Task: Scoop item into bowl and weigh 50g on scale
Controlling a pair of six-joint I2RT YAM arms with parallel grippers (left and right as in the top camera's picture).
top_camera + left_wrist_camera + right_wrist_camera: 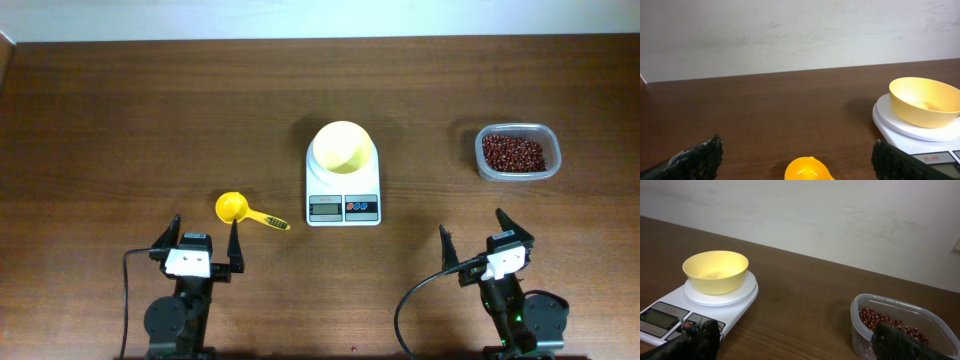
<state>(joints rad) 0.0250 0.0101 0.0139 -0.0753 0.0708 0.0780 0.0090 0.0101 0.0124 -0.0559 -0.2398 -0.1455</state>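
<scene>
The left tool (pixel 206 228) and the right tool (pixel 472 224) both gape wide and empty by the tabletop's (pixel 120 120) near edge, with bare wood open ahead. The scoop (pixel 233 207) lies just ahead of the left tool. The bowl (pixel 342 147) sits on the scale (pixel 343 207), ahead between them, and the beans (pixel 513 153) fill a tub (pixel 480 150) ahead-right of the right tool; the scale's display is unreadable.
</scene>
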